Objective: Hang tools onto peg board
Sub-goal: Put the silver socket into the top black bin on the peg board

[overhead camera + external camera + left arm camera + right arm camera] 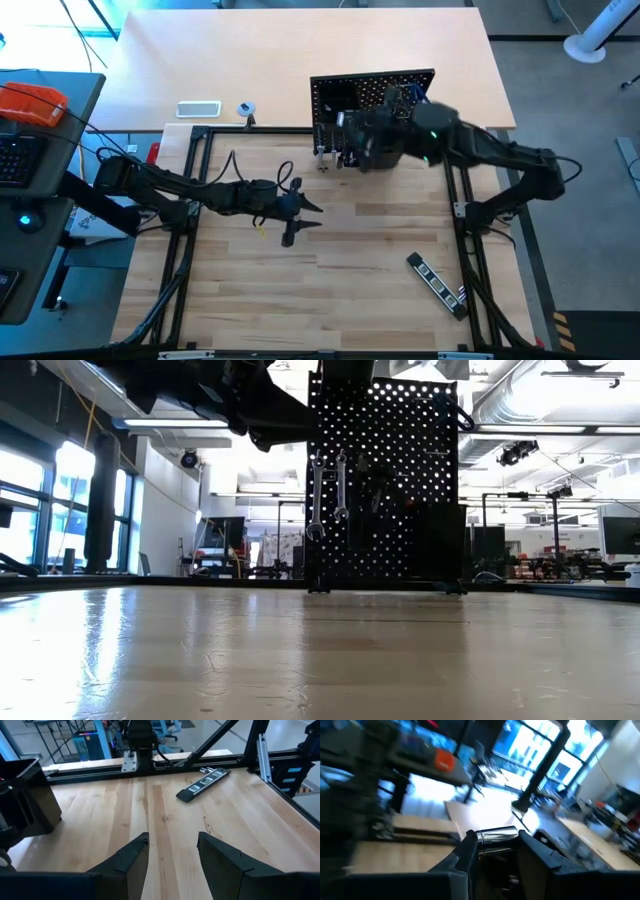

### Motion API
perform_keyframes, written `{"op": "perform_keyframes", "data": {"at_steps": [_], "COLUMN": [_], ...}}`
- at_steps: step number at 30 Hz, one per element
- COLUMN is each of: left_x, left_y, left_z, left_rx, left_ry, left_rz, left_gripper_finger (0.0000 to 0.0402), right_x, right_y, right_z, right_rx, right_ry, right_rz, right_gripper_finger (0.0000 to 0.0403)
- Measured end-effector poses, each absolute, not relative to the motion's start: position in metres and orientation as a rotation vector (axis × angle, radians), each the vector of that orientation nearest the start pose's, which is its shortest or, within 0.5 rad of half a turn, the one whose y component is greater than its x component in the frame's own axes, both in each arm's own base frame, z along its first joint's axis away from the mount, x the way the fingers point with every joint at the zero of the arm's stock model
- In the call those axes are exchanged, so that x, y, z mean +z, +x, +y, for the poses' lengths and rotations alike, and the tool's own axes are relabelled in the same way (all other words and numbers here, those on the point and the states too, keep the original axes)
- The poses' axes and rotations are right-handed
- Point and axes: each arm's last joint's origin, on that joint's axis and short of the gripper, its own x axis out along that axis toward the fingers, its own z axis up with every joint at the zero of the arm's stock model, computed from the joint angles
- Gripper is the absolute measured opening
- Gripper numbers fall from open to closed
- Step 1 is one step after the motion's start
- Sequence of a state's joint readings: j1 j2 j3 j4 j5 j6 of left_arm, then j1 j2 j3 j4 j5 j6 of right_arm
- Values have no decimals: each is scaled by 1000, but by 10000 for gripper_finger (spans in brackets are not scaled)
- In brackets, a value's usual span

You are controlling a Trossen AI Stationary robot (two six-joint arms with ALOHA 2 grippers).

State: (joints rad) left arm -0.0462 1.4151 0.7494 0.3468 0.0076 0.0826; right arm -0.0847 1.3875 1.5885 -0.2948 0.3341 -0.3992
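A pale wooden table (330, 280) fills the high view, with a grey floor at the right edge and a desk at the upper left; in the low view a workshop hall with windows and ceiling lights lies beyond the table.

The peg board (372, 95) stands upright above the centre of the high view and in the upper middle of the low view (385, 480). Two silver wrenches (328, 495) hang side by side on the left part of its front. Darker things hang just right of them, too dim to tell. A black bin can be made out on the board.

The right gripper (350, 150) is near the top of the board's left part, just right of centre in the upper half of the high view. In the right wrist view its fingers (465, 855) are closed on a shiny silver metal piece (496, 839), a tool whose kind cannot be told.

The left gripper (300, 215) hovers over bare wood, left of centre. Its fingers (132, 860) stand apart and hold nothing.

A black striped bar (437, 285) lies flat at the lower right of the high view, well apart from both grippers. A white flat rectangle (198, 109) and a small tape roll (246, 108) lie at the upper left, beyond the table's frame.
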Motion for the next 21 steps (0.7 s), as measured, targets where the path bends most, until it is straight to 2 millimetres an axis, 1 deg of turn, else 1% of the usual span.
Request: {"op": "perform_keyframes", "data": {"at_steps": [5,9,13,21], "left_x": [229,227,226,224], "left_y": [300,299,299,298], "left_z": [-15,-17,-19,-20], "left_rx": [-68,-82,-90,-91], "left_ry": [57,43,44,35], "left_rz": [329,348,360,379], "left_gripper_finger": [163,163,163,163], "right_x": [469,472,470,471], "right_y": [310,314,317,317], "right_z": [-71,-90,-98,-98], "right_rx": [-479,-484,-488,-482], "right_ry": [-391,-329,-297,-277], "right_rz": [289,368,438,438], "right_gripper_finger": [92,92,102,111]}}
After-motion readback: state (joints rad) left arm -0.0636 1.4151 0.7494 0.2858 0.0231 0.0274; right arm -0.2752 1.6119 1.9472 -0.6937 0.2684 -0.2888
